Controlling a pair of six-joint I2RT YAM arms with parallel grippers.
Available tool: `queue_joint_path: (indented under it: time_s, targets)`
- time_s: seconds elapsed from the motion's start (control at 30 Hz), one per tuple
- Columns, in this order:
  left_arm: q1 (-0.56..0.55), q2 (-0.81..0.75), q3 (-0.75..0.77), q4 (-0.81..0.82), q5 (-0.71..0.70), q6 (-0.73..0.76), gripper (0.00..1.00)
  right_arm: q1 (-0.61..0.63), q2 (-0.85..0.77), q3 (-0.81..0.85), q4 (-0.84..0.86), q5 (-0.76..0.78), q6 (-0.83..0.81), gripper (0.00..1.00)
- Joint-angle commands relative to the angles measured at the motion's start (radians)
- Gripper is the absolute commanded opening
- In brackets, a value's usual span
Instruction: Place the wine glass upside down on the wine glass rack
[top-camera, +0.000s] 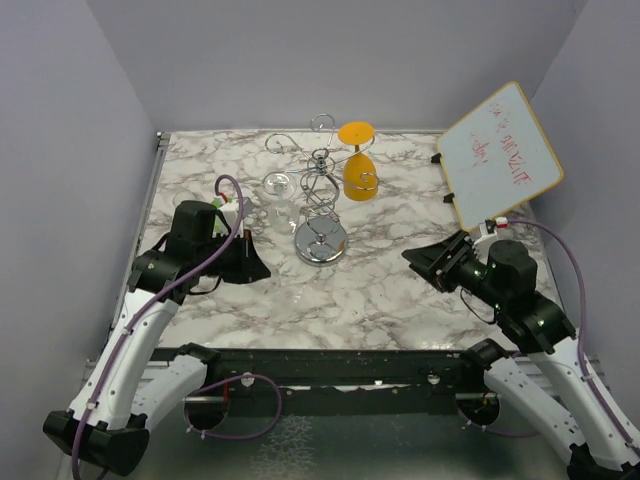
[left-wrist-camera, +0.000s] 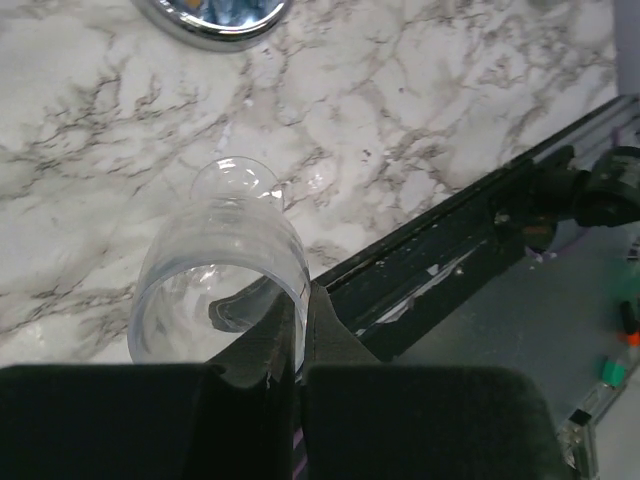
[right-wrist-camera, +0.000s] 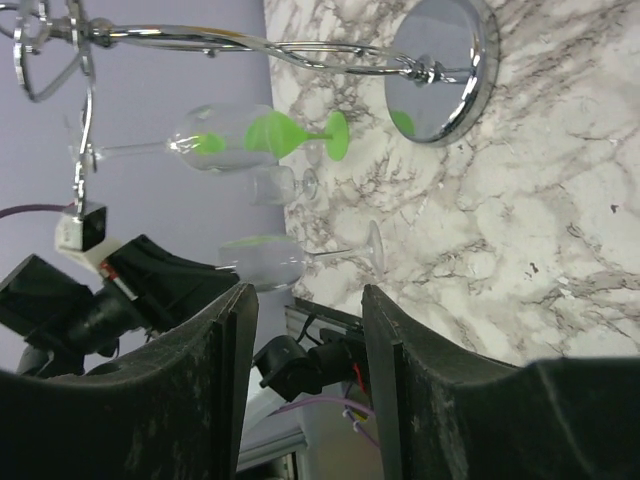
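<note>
The clear wine glass (left-wrist-camera: 215, 270) is held upright just above the white marble table (top-camera: 400, 295), just left of the shiny chrome wire rack (top-camera: 320, 200). The left gripper (left-wrist-camera: 300, 345) pinches its rim wall, and lifting has begun; inverting and hanging both seem left to do. Right of the rack, the right gripper (right-wrist-camera: 300, 380) gapes empty.

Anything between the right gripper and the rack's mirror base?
Nothing. The top view shows only bare marble tabletop between the right gripper and the base of the wine glass rack.

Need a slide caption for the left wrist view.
Left gripper pinching the clear wine glass by its rim, rack base just ahead.
</note>
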Motion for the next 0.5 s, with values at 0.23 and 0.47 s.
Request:
queue_joint_path:
  time_s: [0.23, 0.47]
  targets:
    - [-0.038, -0.093, -0.114, 0.37, 0.288, -0.137, 0.0, 0.002, -0.032, -0.11, 0.023, -0.021, 0.082, 0.56]
    - [-0.101, -0.095, -0.178, 0.564, 0.258, -0.211, 0.0, 0.003, -0.019, -0.119, 0.021, -0.004, 0.07, 0.6]
